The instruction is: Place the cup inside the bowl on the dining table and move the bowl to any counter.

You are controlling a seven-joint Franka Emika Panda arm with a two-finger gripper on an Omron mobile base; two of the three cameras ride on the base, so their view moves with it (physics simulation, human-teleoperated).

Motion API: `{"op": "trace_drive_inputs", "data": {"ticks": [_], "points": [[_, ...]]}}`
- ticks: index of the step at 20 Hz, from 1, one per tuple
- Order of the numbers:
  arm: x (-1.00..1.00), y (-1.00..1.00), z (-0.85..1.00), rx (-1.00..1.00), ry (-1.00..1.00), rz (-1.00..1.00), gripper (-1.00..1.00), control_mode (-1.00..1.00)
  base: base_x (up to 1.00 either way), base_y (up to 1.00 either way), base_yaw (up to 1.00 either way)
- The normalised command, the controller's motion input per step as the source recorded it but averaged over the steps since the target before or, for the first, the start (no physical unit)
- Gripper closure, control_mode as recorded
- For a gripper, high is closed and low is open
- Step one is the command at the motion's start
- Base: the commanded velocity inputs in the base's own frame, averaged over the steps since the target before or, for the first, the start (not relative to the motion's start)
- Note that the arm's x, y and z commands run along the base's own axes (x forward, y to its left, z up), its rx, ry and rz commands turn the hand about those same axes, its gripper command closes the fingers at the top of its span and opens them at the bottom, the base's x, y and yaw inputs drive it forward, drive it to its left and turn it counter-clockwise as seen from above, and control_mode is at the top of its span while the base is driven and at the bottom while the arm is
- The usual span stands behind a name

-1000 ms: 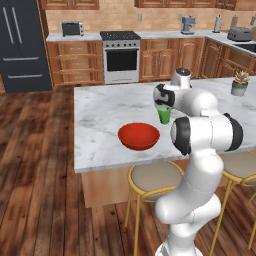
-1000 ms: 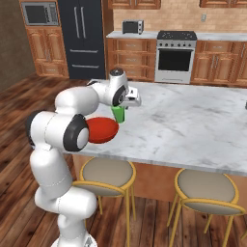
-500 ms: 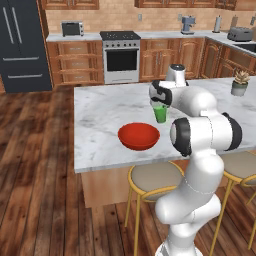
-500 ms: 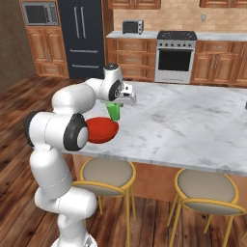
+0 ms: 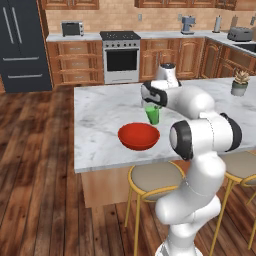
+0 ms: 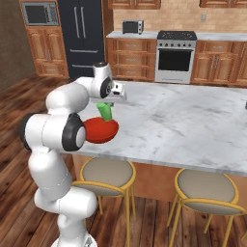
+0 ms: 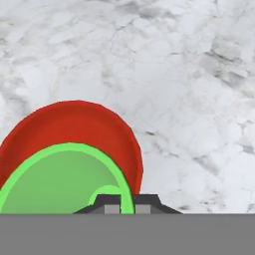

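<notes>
My hand [image 7: 127, 201] is clamped on the cup [image 5: 153, 115] rim, cup tilted, the bowl [image 5: 139, 136] just beneath it, offset toward my base

You have one small bright green cup [image 5: 153, 115], one wide glossy red bowl [image 5: 138, 136], one potted plant [image 5: 240, 82] and three round-seated stools [image 6: 106, 171].

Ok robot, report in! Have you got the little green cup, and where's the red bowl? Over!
Gripper shut on small bright green cup, lifted off marble. Wide glossy red bowl on white marble dining table, empty, beside and below cup. Nothing between them.
</notes>
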Motion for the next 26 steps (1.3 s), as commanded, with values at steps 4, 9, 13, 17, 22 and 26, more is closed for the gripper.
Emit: {"op": "trace_drive_inputs", "data": {"ticks": [4,9,13,17,22,26], "points": [[-0.05,0.47,0.00,0.00,0.00,0.00,1.00,-1.00,0.00,0.00,0.00],[0.00,0.43,0.00,0.00,0.00,0.00,1.00,-1.00,0.00,0.00,0.00],[0.00,0.14,0.00,0.00,0.00,0.00,1.00,-1.00,0.00,0.00,0.00],[0.00,0.00,-0.09,0.00,0.00,0.00,1.00,-1.00,0.00,0.00,0.00],[0.00,0.00,-0.31,0.00,0.00,0.00,1.00,-1.00,0.00,0.00,0.00],[0.00,0.00,-0.37,0.00,0.00,0.00,1.00,-1.00,0.00,0.00,0.00]]}}
